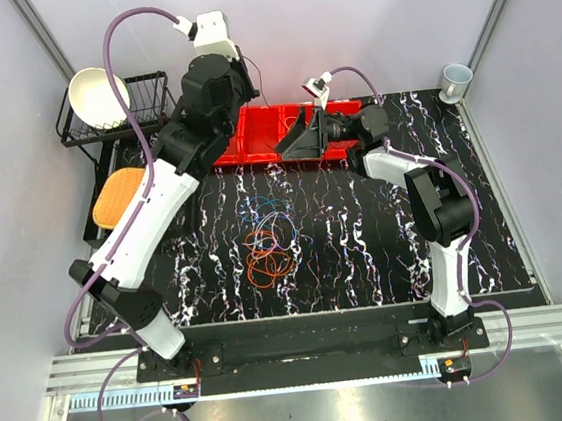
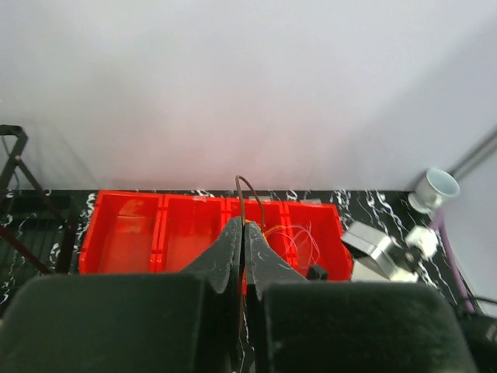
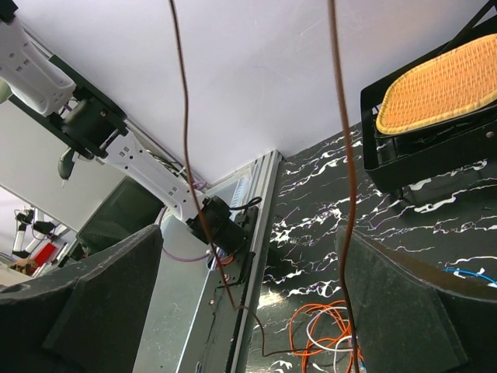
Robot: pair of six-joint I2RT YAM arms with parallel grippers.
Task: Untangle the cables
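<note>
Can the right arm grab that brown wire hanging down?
Probably yes: the thin brown wire hangs between the right pincer's open fingers, with nothing else in the way.

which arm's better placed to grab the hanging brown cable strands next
Right, probably. The right gripper is open, and two strands of the brown cable hang between its fingers. The left gripper is shut on the brown cable, raised near the red bin, so it has no free grip.
</note>
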